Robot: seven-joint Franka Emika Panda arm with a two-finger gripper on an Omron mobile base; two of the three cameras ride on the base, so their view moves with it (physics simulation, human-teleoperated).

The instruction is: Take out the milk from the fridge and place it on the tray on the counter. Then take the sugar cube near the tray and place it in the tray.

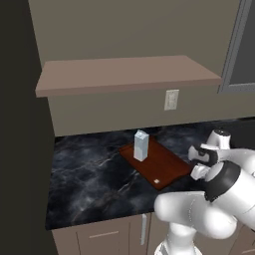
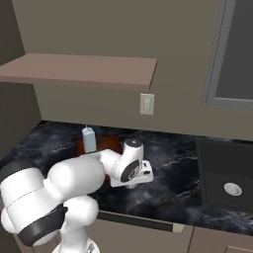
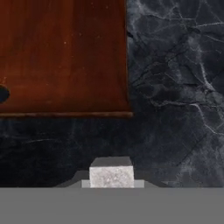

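The milk (image 1: 141, 145) stands upright on the far left part of the reddish-brown tray (image 1: 167, 167), and it also rises behind my arm in the right base view (image 2: 89, 139). My gripper (image 1: 195, 165) hovers low over the black counter (image 1: 89, 174), just off the tray's right corner (image 3: 65, 57). In the hand view the sugar cube (image 3: 111, 174) sits between my dark fingertips, over bare counter (image 3: 175, 109) beside the tray's edge. The gripper (image 3: 111, 180) is shut on the cube. The fridge is out of view.
A brown shelf (image 1: 124, 74) juts out above the counter, with a wall outlet (image 1: 171, 99) under it. A dark inset sink (image 2: 227, 178) lies to the right. A small pale speck (image 1: 157, 182) sits on the tray near its front corner.
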